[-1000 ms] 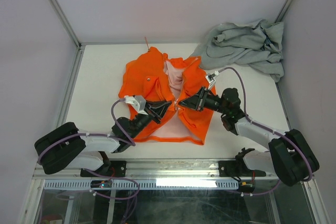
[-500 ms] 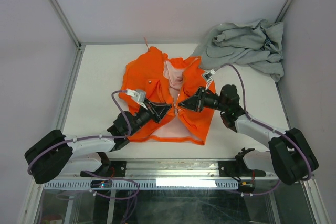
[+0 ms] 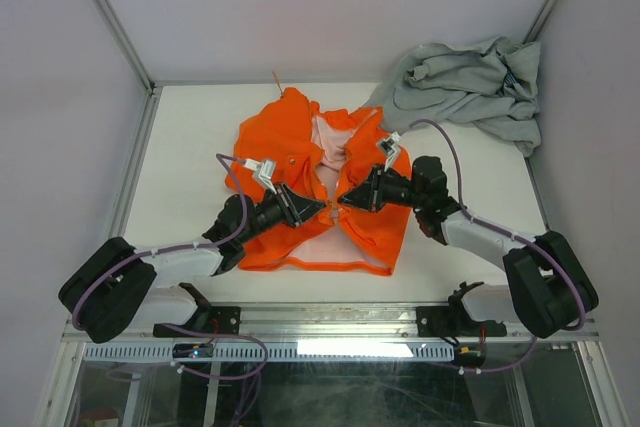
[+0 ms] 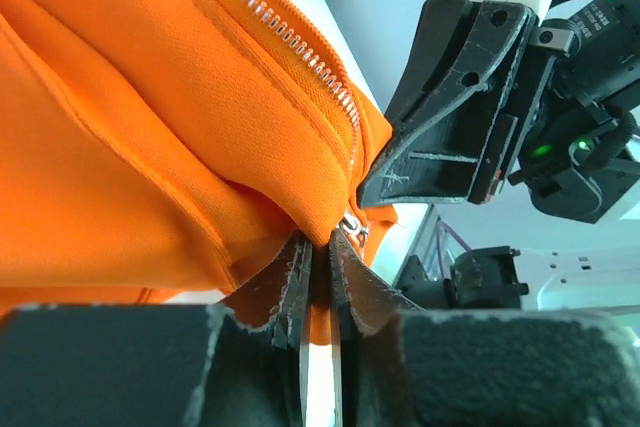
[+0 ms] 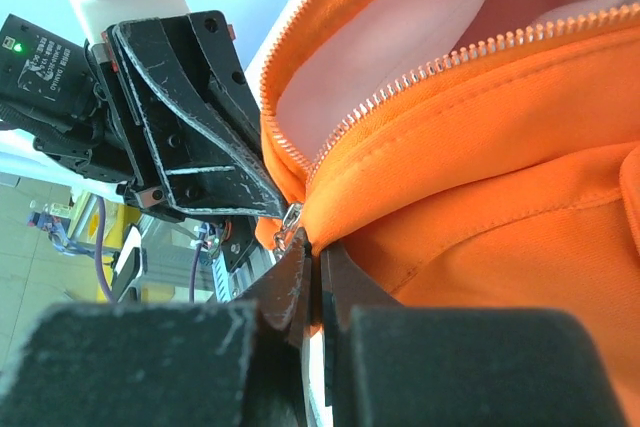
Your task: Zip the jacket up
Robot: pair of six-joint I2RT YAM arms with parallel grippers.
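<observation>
So the setup sits in a box of plain pale grey walls [image 3: 320, 7] with metal corner posts, and a flat white bench [image 3: 195, 147] fills the floor of it. The bright orange fabric jacket [image 3: 270, 142] lies roughly mid-bench, front side up. Its long axis runs 12 to 6: collar end at 12 o'clock, hem at 6 o'clock close to the arm bases. The front is open, so the pale pink-cream lining shows both up by the collar and down by the hem. A thin orange cord pokes off the 12 o'clock end.

A crumpled light grey cloth garment [image 3: 460, 82] is bunched in the corner at about 2 o'clock, just touching the jacket's shoulder.

The left arm [image 3: 180, 262] reaches in from 8 o'clock and the right arm [image 3: 480, 232] from 4 o'clock. They meet nose to nose at the middle of the front opening.

The left tool [image 3: 322, 209] is pinched together on the orange zipper edge, with fabric squeezed between its fingers [image 4: 290, 287]. The right tool [image 3: 345, 202] is likewise clamped on the opposite edge, right at the small silver zipper pull [image 5: 290, 219]. The silver zipper teeth [image 5: 400, 97] run away from both grips.
</observation>
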